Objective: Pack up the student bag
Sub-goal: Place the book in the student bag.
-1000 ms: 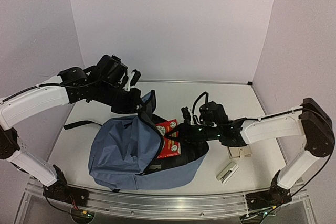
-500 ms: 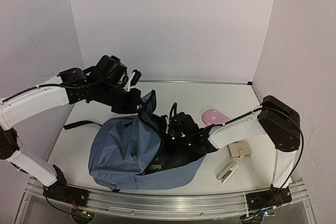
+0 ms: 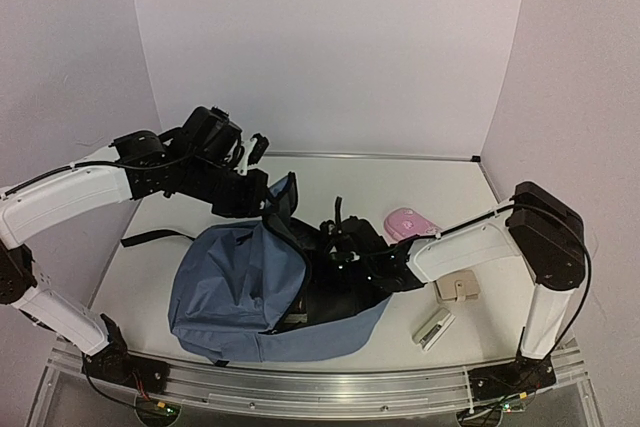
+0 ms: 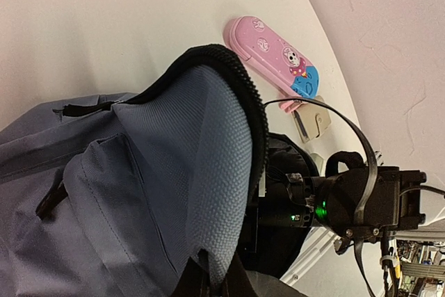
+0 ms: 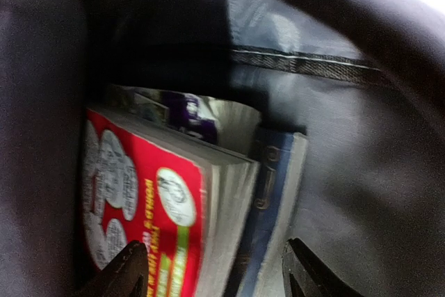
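Right wrist view: right tool (image 5: 214, 259) is spread open inside the student bag (image 3: 235, 292), nothing gripped; red book (image 5: 139, 206) and blue book (image 5: 274, 189) are seen just ahead. Left tool (image 3: 263, 202) is clamped on the bag's flap, bag laid on desk (image 3: 420, 187) below it.

From above, the right claw (image 5: 214, 267) is hidden inside the student bag (image 3: 235, 282).

Inside the dark-grey-lined fabric student bag (image 5: 361, 172), a red-covered paperback book (image 5: 139, 220) rests against a blue-spined book (image 5: 274, 193), above the spread end effector (image 5: 215, 269).
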`<state>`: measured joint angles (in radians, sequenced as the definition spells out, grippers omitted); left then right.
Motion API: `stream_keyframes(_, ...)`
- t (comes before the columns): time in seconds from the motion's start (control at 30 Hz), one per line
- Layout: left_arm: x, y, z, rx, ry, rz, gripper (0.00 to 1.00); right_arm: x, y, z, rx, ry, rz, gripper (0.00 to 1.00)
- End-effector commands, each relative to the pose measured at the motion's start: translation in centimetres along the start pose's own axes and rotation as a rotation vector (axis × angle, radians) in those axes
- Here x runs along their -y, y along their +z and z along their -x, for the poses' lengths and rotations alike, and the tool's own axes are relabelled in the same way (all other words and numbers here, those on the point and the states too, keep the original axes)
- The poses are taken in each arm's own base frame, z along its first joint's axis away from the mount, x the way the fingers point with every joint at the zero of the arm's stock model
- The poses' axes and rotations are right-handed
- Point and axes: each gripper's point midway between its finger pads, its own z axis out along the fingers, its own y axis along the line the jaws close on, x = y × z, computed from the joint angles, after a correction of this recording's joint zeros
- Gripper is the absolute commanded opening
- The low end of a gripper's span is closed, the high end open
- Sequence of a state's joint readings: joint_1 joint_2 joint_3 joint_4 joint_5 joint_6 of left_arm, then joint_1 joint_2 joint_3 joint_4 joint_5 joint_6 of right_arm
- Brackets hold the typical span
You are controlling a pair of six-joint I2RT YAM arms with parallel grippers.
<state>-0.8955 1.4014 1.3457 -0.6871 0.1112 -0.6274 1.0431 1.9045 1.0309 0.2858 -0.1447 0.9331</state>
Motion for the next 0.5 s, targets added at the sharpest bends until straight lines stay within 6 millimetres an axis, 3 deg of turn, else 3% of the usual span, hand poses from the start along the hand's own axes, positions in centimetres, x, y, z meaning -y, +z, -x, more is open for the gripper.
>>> stream_keyframes(0.0,1.6,-2.2,2.1,0.098,0.022,-0.071,0.0,-1.3,-0.4,0.3,0.003,-0.023,0.022,0.52)
stream_keyframes(0.2,1.2,-2.1,2.0,0.099,0.016,-0.067,0.0,-3.6,1.2,-1.1,-0.051,-0.057,0.079,0.27)
stream_keyframes(0.47,1.0,-1.9,1.9,0.098,0.003,-0.068,0.0,-6.2,2.5,-1.4,-0.057,-0.064,0.156,0.24)
